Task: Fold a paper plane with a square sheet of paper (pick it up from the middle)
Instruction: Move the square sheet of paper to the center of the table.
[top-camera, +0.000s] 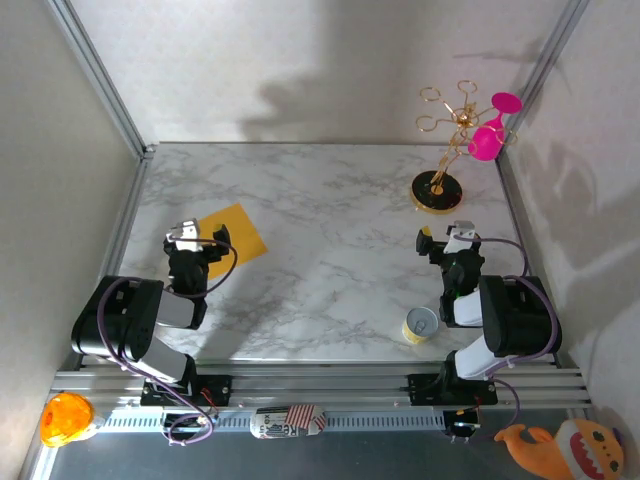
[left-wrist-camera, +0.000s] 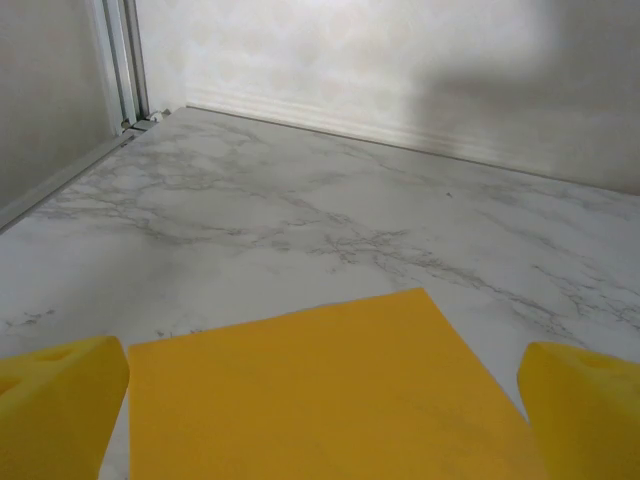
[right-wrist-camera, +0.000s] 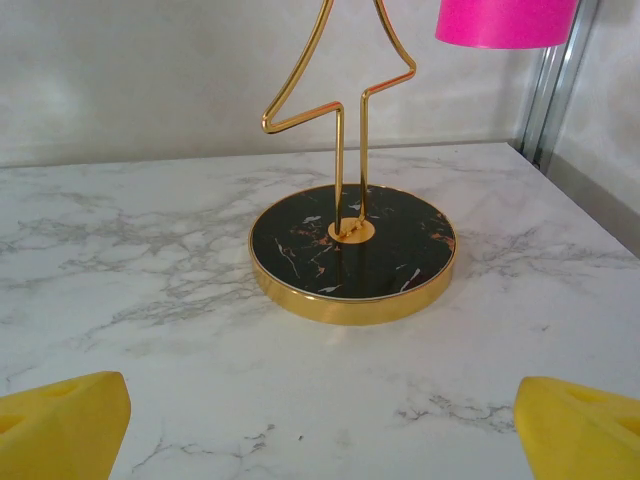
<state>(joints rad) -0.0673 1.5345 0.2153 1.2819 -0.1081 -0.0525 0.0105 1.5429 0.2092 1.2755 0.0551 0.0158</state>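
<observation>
Top external: marble table (top-camera: 340, 200), pale walls (top-camera: 300, 60), square sheet of paper (top-camera: 236, 232) flat; both jaws apart.

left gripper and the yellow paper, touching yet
Cannot tell. In the left wrist view the open left gripper flanks the square sheet of paper, but its height above the sheet is unclear.

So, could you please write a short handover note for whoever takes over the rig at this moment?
Left gripper: open, holding nothing, poised at the near edge of the paper.
Right gripper: open, holding nothing, facing the gold stand.
Paper: flat and unfolded on the left side of the table.
Done: nothing yet, no folds visible.
Left: pick the paper up from its middle, then make every fold of the plane.
</observation>
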